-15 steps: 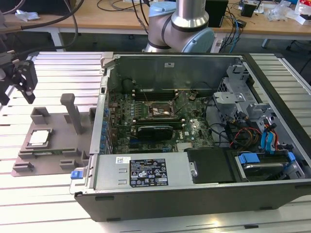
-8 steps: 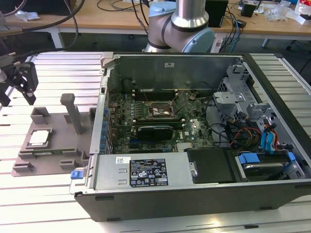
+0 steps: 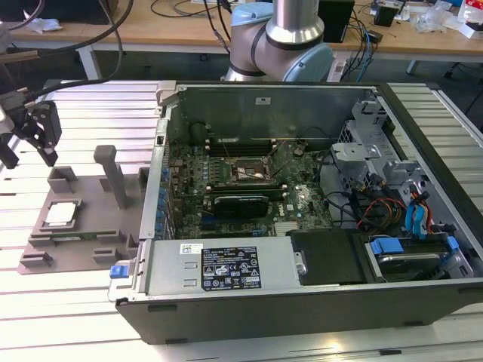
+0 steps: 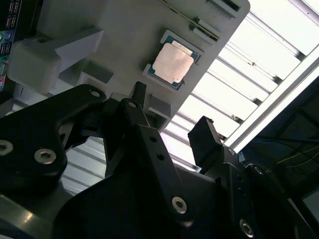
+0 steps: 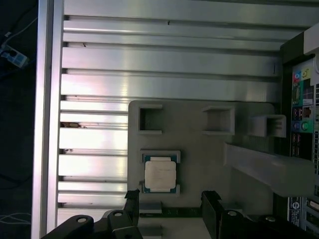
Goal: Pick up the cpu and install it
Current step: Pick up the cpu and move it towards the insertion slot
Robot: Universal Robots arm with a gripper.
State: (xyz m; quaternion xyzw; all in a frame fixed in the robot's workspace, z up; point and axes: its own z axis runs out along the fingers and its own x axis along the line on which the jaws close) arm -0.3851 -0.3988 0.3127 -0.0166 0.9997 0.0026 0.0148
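The cpu (image 3: 62, 213) (image 4: 173, 63) (image 5: 160, 175) is a small square chip with a silvery top. It lies flat in a recess of the grey plastic tray (image 3: 90, 226) (image 4: 124, 40) (image 5: 199, 149), at the exterior view's left of the computer case. My gripper (image 3: 29, 157) (image 4: 170, 112) (image 5: 170, 200) hangs in the air above the tray's far left corner, apart from the chip. Its black fingers (image 5: 210, 201) stand open with nothing between them. The motherboard socket (image 3: 253, 172) sits inside the open case.
The open computer case (image 3: 302, 286) lies on its side on the slatted metal table (image 3: 75, 317), with cables and blue drive brackets at the exterior view's right. An upright grey post (image 3: 113, 175) and blocks rise from the tray. The arm's base (image 3: 283, 41) stands behind the case.
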